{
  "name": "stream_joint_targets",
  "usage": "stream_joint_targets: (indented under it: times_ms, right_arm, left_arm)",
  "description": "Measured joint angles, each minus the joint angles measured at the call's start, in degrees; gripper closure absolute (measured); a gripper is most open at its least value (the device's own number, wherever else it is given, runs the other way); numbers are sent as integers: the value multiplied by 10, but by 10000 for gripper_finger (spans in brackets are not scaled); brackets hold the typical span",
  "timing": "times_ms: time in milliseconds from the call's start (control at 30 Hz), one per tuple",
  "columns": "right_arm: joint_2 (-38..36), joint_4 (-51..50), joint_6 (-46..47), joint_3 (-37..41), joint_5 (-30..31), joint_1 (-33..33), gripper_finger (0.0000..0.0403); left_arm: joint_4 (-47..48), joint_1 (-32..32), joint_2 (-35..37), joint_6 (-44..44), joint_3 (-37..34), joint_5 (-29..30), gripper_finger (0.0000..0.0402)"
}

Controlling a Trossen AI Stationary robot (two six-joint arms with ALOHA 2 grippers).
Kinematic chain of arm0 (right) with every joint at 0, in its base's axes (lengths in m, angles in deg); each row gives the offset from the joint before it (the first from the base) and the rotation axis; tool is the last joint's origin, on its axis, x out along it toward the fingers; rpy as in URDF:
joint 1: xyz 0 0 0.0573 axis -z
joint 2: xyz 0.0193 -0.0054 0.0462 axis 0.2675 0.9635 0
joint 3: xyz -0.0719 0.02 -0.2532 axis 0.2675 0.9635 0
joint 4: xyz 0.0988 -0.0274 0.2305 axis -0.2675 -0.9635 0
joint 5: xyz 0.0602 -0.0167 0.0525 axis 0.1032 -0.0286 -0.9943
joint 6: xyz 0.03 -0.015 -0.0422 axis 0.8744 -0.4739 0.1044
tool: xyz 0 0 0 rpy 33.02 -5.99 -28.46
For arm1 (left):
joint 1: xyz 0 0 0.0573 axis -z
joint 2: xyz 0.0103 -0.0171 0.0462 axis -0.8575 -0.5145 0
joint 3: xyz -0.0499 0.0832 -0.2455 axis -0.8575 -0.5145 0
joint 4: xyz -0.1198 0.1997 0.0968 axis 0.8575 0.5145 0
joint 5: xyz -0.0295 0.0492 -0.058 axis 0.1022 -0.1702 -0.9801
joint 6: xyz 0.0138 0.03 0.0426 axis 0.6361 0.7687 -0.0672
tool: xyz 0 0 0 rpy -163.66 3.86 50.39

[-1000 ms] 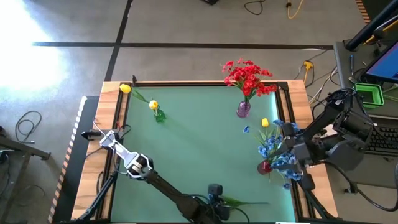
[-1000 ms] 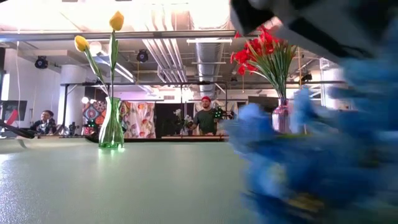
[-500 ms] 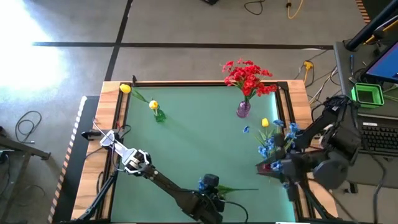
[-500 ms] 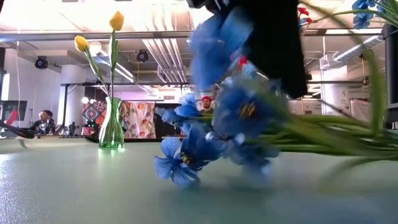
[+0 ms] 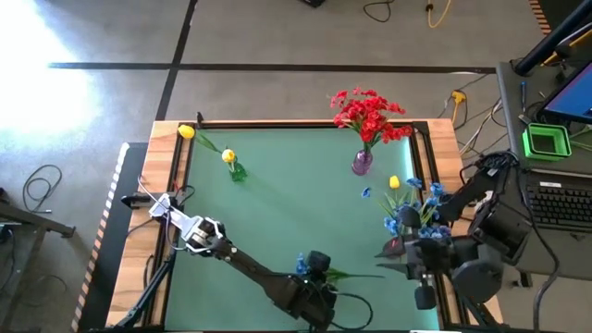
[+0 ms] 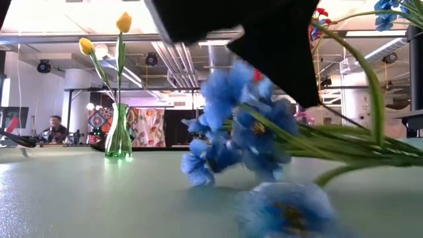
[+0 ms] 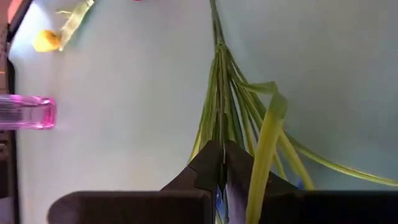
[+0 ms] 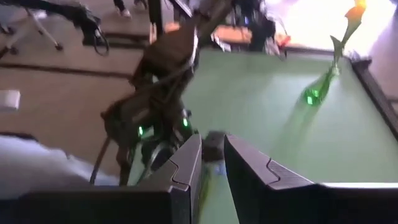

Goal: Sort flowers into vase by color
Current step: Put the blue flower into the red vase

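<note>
In the high view my left end effector [image 5: 314,268] sits near the table's [image 5: 277,213] front edge, clamped shut on a bunch of blue flowers [image 5: 302,266] whose stems trail off to the right. It has crept a little inward over the last second. My right end effector [image 5: 396,254] is still near the other blue flowers beside the right edge and now points across the table toward the left arm. So one blue bunch is in hand but not yet in any vase. The green vase [image 5: 237,171] holds yellow, the purple vase [image 5: 362,164] holds red, and a loose yellow flower [image 5: 394,183] lies near it. In the low view the blue flowers [image 6: 231,132], a blur a second ago, hang low with stems nearly level, and one bloom sits close in the foreground. The left wrist view shows my fingers [image 7: 208,163] pinched tight on the green stems. In the right wrist view my right fingers [image 8: 186,163] stand only narrowly apart with nothing between them, as far as I can see.
</note>
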Motion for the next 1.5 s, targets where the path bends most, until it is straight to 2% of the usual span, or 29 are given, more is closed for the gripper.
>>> stream_joint_targets:
  times_ms: [133,233,467,633,867,1033,1133,1233,1500]
  right_arm:
    - [2,-84,37,-24,-14,-26,340]
    - [-9,-89,58,-24,-11,-68,340]
    - [-38,-94,129,-12,92,-173,339]
    - [-36,-93,152,2,112,-176,339]
    - [-17,-90,153,4,110,-169,339]
    - [-16,-89,172,4,109,-169,339]
    - [-16,-91,174,4,110,-169,339]
    - [-16,-95,174,4,110,-169,339]
    - [-16,-127,183,4,107,-169,339]
  left_arm:
    - [-64,4,18,-20,-73,-2,402]
    - [-95,9,49,-47,-148,-3,402]
    - [-272,12,180,-63,-341,-7,401]
    - [-365,7,267,-60,-456,-14,401]
    - [-363,-1,327,-82,-571,-21,401]
    - [-366,-4,352,-119,-611,-57,398]
    - [-364,-4,354,-131,-611,-63,377]
    - [-347,-6,353,-152,-604,-68,341]
    - [-273,-9,353,-176,-566,-63,214]
